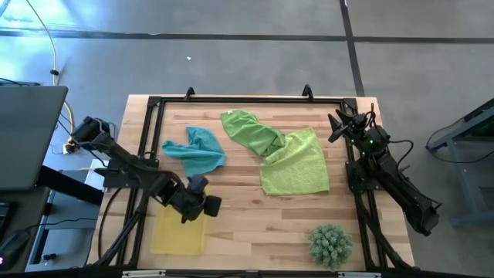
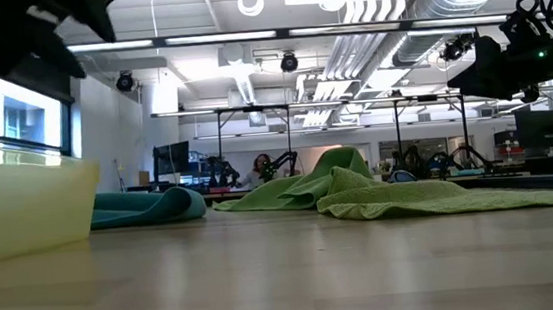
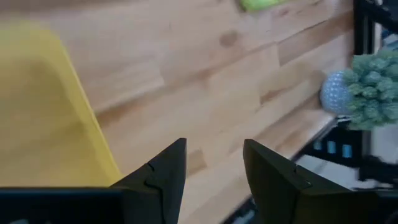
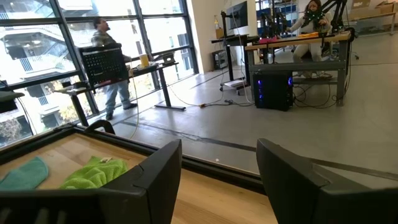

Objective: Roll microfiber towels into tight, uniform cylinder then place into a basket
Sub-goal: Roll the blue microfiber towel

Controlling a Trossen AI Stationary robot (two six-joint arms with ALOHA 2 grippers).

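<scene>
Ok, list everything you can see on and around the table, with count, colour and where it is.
Teal towel: one, teal-blue, crumpled, left part of the table.
Green towels: two, lime green, overlapping at centre-right; one bunched towards the far edge, one spread flatter.
Basket: one, translucent yellow, near-left corner, nothing visible in it.
Spiky plant: one, grey-green, near-right corner.
Table: one, light wood with a black frame.
People: two in the room beyond, one standing by the windows, one seated at a desk.
Left gripper: open, empty, above the basket's far end.
Right gripper: open, empty, raised at the table's far-right corner.
</scene>
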